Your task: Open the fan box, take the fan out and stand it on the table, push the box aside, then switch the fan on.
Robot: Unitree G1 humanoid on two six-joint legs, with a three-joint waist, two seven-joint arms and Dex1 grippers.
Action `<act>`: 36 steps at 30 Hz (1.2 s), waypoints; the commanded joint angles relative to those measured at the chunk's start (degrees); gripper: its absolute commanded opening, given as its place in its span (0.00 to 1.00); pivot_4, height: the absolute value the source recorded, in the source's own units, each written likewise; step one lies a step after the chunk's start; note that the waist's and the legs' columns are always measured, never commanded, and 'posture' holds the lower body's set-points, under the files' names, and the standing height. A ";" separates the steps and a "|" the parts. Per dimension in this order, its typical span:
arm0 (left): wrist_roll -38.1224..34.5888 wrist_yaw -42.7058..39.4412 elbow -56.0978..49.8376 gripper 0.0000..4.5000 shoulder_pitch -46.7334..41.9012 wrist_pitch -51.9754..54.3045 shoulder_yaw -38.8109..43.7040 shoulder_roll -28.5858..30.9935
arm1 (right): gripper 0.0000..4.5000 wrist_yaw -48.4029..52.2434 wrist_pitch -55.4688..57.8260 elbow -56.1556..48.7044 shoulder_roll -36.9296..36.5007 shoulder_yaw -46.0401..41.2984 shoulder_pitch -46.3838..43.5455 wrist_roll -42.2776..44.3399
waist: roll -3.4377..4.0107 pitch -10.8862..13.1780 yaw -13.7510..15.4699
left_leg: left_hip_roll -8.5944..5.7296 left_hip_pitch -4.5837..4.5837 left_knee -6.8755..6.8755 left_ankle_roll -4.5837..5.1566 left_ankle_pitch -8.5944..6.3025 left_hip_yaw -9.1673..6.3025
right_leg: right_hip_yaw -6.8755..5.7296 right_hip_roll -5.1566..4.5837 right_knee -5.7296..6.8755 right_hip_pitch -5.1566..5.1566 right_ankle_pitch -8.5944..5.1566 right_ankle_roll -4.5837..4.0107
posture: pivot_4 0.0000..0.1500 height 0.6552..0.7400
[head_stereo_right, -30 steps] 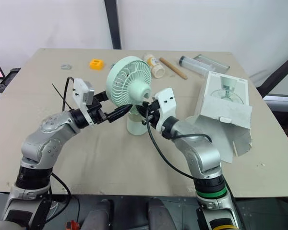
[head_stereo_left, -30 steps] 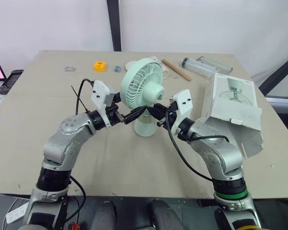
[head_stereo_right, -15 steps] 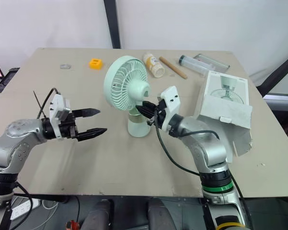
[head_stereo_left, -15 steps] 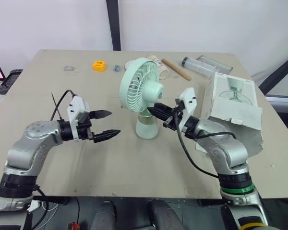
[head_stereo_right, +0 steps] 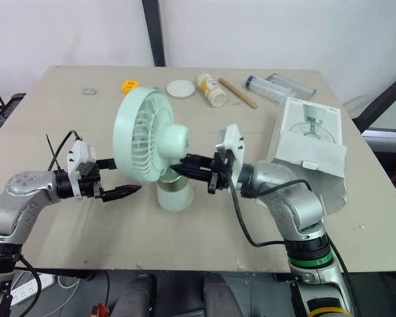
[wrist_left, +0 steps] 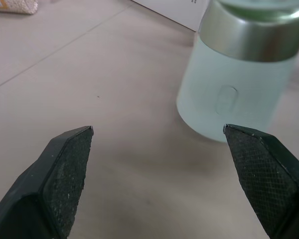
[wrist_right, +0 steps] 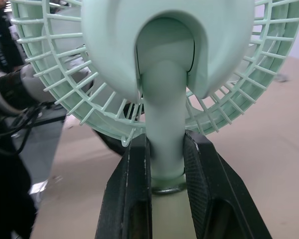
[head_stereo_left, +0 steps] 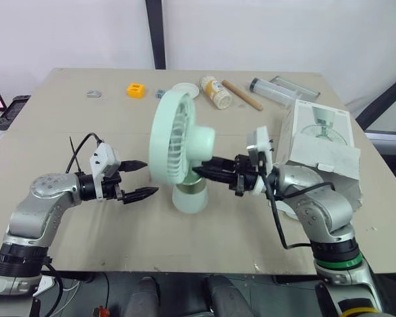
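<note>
The left pincer (head_stereo_left: 149, 177) hovers low over the tabletop (head_stereo_left: 86, 142), its two fingers spread wide and empty, tips pointing at the fan (head_stereo_left: 179, 146) from the robot's left and just short of its grille. In the left wrist view the fan's pale green base, with a metal band and an oval button, hangs above the tabletop between the spread fingertips (wrist_left: 65, 169) and beyond them.

The right pincer (wrist_right: 165, 144) reaches in from the other side and is clamped on the fan's neck, just under the motor housing, one finger on each side of it. The fan is held in the air over the middle of the tabletop, its round head turned toward the left pincer.

The white box (head_stereo_left: 320, 148) sits to the right, beside the right arm and apart from the fan, with a flap hanging toward the near edge.

Along the far edge lie a ring (head_stereo_left: 93, 94), an orange block (head_stereo_left: 137, 90), a white lid (head_stereo_left: 183, 87), a bottle (head_stereo_left: 215, 92), a stick (head_stereo_left: 241, 95) and a clear tube (head_stereo_left: 277, 90).
</note>
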 commanded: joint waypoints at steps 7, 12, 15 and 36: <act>-1.32 -1.87 -4.86 0.37 1.88 1.23 -1.47 0.22 | 0.07 3.53 -7.66 -0.93 0.13 2.64 1.91 -3.02 | 0.00 0.00 0.01 | 0.00 0.01 0.01 0.00 0.00 0.00 | -0.01 0.00 0.00 0.00 -0.01 0.02 | 1.00 1.00; -0.86 -2.31 -5.33 0.00 2.59 1.15 -2.27 -0.02 | 0.07 5.69 -11.63 0.98 -0.44 3.92 2.83 -5.76 | -0.01 0.00 0.03 | 0.00 0.00 0.02 0.00 0.00 0.00 | -0.01 0.00 0.00 0.00 -0.02 0.02 | 1.00 1.00; -0.54 -2.43 -5.91 0.00 3.27 1.07 -3.08 -0.29 | 0.07 6.41 -13.26 2.04 -0.57 4.32 3.03 -6.84 | -0.01 0.00 0.03 | 0.02 0.05 0.02 0.00 0.00 0.00 | -0.02 0.01 0.00 0.03 -0.02 0.04 | 1.00 1.00; 0.74 -1.55 -8.39 0.00 5.81 1.17 -7.93 -1.63 | 0.07 7.47 -18.97 4.57 -2.16 5.92 4.75 -10.65 | -0.02 -0.02 0.04 | 0.02 0.13 0.05 0.00 0.01 0.00 | -0.02 0.01 0.02 0.11 -0.01 0.03 | 1.00 1.00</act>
